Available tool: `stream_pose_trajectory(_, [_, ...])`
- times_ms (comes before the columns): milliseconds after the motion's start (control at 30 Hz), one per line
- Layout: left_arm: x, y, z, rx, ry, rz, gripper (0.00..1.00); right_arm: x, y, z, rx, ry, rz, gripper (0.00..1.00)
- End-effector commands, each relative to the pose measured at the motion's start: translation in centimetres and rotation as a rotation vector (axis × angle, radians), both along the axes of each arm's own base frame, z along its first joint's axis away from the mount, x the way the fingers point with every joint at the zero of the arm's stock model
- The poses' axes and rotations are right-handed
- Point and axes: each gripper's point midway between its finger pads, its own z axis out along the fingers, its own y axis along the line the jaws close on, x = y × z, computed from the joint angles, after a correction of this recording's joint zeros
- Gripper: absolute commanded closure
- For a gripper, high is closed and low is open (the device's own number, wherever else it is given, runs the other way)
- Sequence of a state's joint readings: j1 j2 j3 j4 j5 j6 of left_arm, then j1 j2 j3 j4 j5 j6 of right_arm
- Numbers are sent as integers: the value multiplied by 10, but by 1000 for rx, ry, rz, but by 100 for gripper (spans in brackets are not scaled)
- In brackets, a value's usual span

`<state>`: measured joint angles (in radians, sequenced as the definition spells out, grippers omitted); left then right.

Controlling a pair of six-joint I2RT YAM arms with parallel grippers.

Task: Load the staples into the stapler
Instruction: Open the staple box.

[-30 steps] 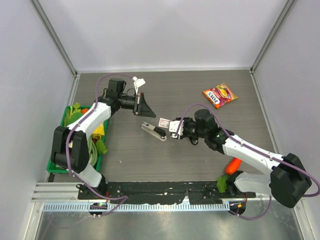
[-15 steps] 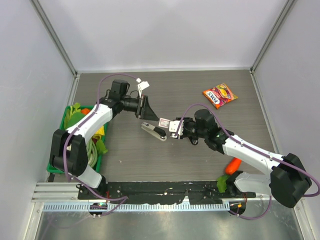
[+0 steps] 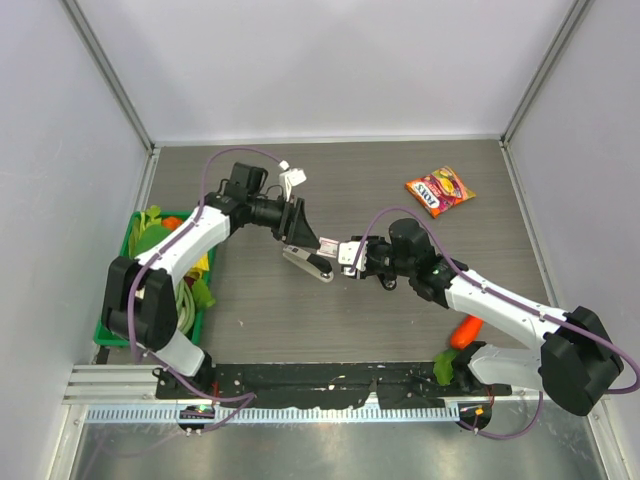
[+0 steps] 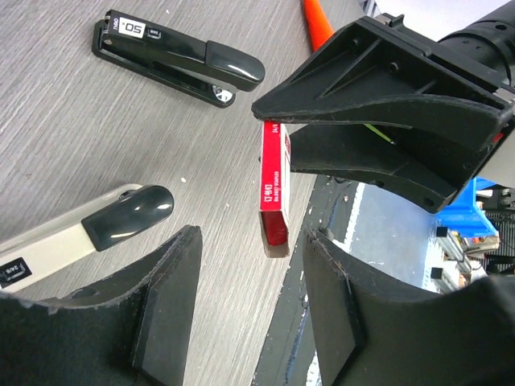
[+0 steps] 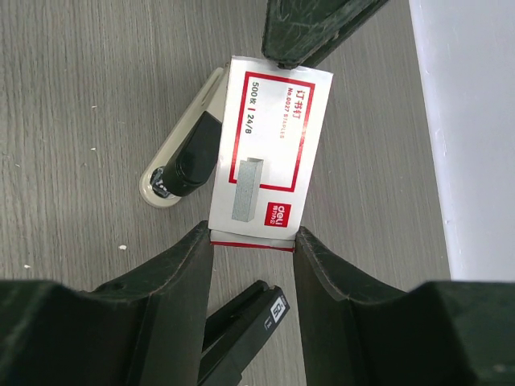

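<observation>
My right tool is clamping the staples by one short end. The long axis is pointing at my left tool, whose fingers are standing apart, near the beige stapler.

A grey wood-grain tabletop carries everything, walled by pale panels on three sides. Near its centre lies a cream-and-black stapler, flat, its long axis running from 10 o'clock to 4 o'clock in the top view. A slim all-black stapler with a white label at one end lies flat near it, apart from it and at an angle to it. Toward 2 o'clock, well apart from both, an orange-red foil snack packet lies flat. At 9 o'clock a green plastic basket stands against the left edge. Toward 5 o'clock lies an orange carrot, its leafy green end toward the near edge.
</observation>
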<state>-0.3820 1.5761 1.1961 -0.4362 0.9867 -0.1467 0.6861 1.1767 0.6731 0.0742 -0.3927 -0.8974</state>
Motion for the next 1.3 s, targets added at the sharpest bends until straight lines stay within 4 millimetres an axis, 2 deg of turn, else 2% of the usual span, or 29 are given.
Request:
stream_pose_trajectory(0, [6,-4,7,5,-41,-16,43,-4,8,20,51,-20,29,57])
stream_pose_trajectory(167, [1,-10,1,16,-28,-46,45,-4,9,20,55,-14,31,57])
stream_pose_trajectory(367, [0,-14,-3,22,-15,-62,56,-4,9,19,53,-10,34,57])
stream_pose_trajectory(433, [-1,-14,-3,20,-10,-65,63,-4,9,18,53,-10,33,57])
stream_pose_trajectory(467, [-1,-14,-3,20,-10,-65,70,-4,9,17,50,-9,32,57])
stream_pose_trajectory(567, [0,-14,-3,19,-12,-64,80,-3,8,17,45,-18,28,56])
stream_pose_trajectory(867, [0,-13,2,17,-34,-59,95,0,4,12,23,-37,19,54])
stream_pose_trajectory(1067, [2,-8,11,-6,-37,-43,100,3,-4,8,8,-54,6,54])
stream_pose_trajectory(1267, [10,2,24,-57,-27,-5,100,4,-8,9,14,-53,-2,54])
